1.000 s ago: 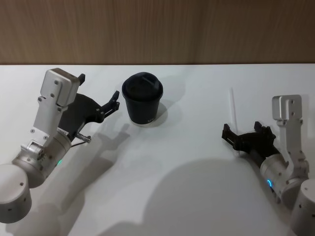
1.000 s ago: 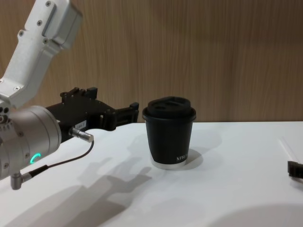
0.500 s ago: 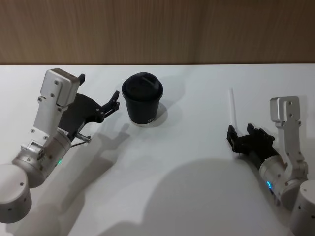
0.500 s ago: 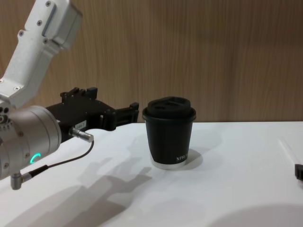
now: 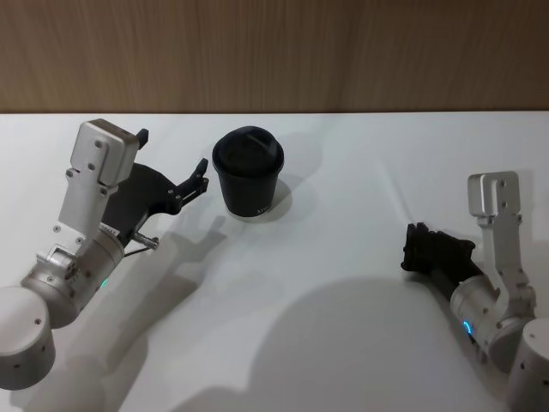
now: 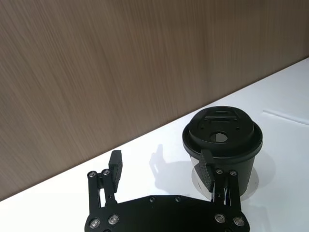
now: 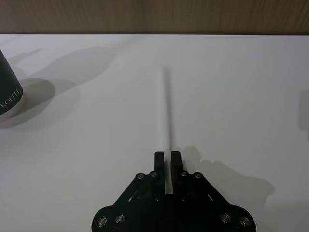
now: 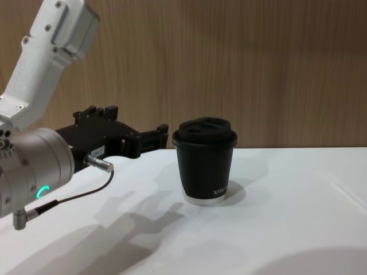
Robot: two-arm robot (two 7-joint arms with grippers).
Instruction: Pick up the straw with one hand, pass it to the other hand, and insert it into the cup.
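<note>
Head view: my left claw (image 5: 173,152) is hovering over the white table (image 5: 326,343) on my left side, fingers spread wide. Its nearer fingertip is sitting just beside the cup (image 5: 249,172) but apart from it. The cup is standing upright with its lid on, toward the far middle of the table. My right claw (image 5: 414,247) is sitting low over the table on my right side, well apart from the cup, with its fingers pressed close together.

Left wrist view: the left claw (image 6: 161,166) is gaping open. The cup (image 6: 222,145) is standing just beyond one fingertip, off to that side and not between the fingers. The hole in the lid is facing up. The wooden wall (image 6: 120,63) is rising behind the table.

Right wrist view: the right claw (image 7: 167,155) is pinching the straw (image 7: 167,116) by one end. The straw is running straight out from between the fingertips, away from the claw, over bare table. A dark line is running along it — I cannot tell whether its far end is resting on the table or lifted. The cup's side (image 7: 8,92) is showing at the edge, well apart from the straw.

Chest view: the left claw (image 8: 140,136) is reaching in from my left at about lid height. Its forward fingertip is near the lid — a gap is showing between them. The cup (image 8: 205,166) is standing upright on its silvery base.
</note>
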